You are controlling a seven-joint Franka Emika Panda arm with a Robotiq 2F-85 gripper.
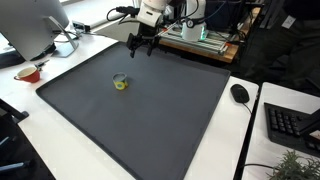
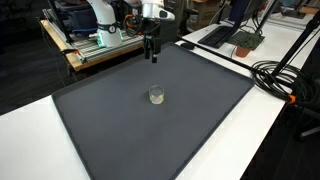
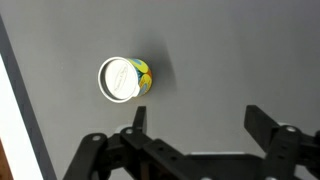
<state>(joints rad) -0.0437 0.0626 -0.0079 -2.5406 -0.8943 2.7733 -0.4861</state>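
A small cup with a yellow-green label stands on the dark grey mat in both exterior views (image 1: 120, 82) (image 2: 156, 95). In the wrist view the cup (image 3: 123, 78) shows from above with a white top, up and left of my fingers. My gripper (image 1: 141, 46) (image 2: 152, 52) hangs above the far part of the mat, well apart from the cup. Its fingers (image 3: 200, 122) are spread wide with nothing between them but bare mat.
The mat (image 1: 150, 110) lies on a white table. A red mug (image 1: 28, 72) and a monitor (image 1: 30, 25) stand at one side, a mouse (image 1: 239, 93) and keyboard (image 1: 290, 125) at another. A rack of equipment (image 2: 95, 40) stands behind the arm. Cables (image 2: 285, 80) lie nearby.
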